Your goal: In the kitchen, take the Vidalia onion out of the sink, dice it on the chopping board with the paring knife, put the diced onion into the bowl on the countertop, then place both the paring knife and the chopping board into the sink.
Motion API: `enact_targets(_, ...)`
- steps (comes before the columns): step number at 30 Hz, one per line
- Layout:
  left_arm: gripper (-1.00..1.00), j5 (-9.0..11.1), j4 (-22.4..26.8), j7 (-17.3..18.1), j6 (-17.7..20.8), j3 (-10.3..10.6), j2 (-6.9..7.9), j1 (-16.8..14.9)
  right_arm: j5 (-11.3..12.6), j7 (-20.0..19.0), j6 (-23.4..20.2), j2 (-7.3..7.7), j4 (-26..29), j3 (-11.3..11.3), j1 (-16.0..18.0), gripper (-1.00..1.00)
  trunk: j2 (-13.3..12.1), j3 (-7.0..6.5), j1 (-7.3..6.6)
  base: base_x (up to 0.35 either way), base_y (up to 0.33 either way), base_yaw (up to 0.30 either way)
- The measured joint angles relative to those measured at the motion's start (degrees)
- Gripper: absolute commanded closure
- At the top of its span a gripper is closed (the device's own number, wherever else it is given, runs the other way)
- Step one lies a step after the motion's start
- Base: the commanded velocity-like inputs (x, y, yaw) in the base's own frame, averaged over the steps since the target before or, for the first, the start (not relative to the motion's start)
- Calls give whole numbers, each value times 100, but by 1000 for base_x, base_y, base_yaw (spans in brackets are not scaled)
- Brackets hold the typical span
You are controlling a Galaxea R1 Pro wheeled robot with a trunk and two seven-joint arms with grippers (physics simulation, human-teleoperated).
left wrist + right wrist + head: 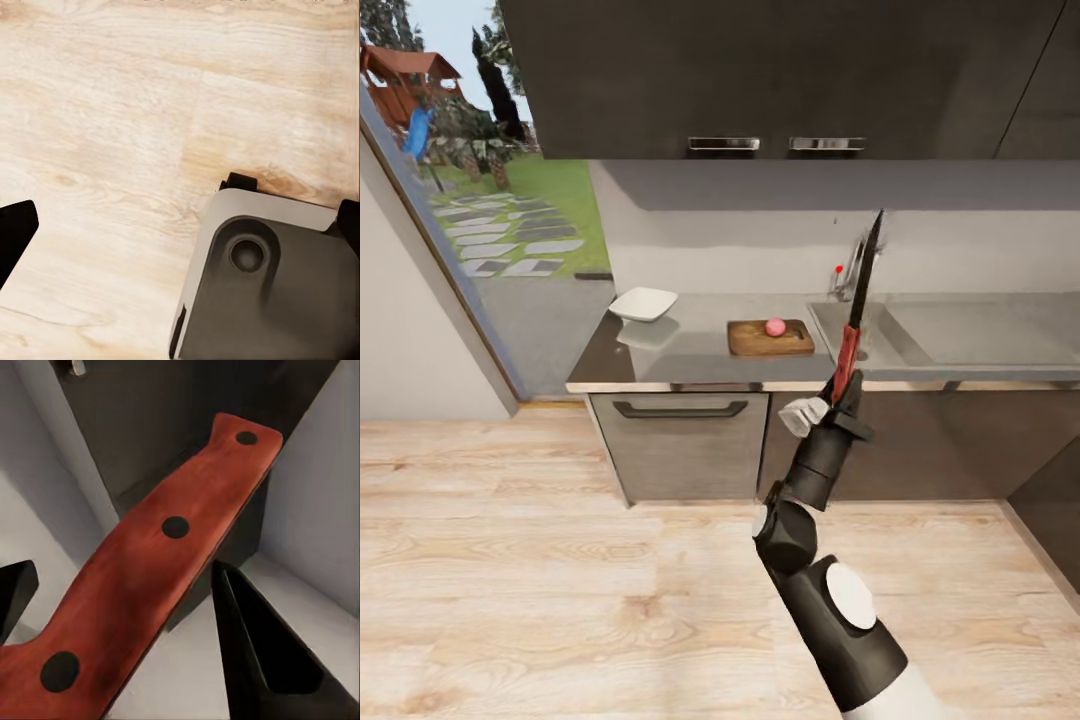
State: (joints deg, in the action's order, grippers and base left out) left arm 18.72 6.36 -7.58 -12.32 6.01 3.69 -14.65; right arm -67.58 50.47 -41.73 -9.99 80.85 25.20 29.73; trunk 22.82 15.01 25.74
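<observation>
Red-handled, the paring knife (852,330) stands blade-up in the right gripper (838,398), whose jaws are clamped on its handle, well back from the counter (660,360). The Vidalia onion (775,327) sits on the chopping board (745,342), beside the sink (960,335); the left jaws' state cannot be told. Likely risk: the round bulb rolling under a skewed cut.

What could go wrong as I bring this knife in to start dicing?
The small pinkish-red round onion sits loose on the dark brown wooden chopping board, so it may roll off when the blade presses down. The right hand holds the red-handled paring knife by its handle with the blade pointing up well back from the chrome faucet.
</observation>
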Motion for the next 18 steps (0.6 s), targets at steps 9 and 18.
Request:
enact_targets(9,-100,-5,7,1,1,-16,-25,0,-715,-2795,-502,-1,1,946,0,100,0,0,-1,218,-221,0)
enact_targets(18,-100,-5,42,-17,11,-35,-7,0,-1773,-4604,-484,-1,386,961,239,100,0,0,-1,235,-235,0)
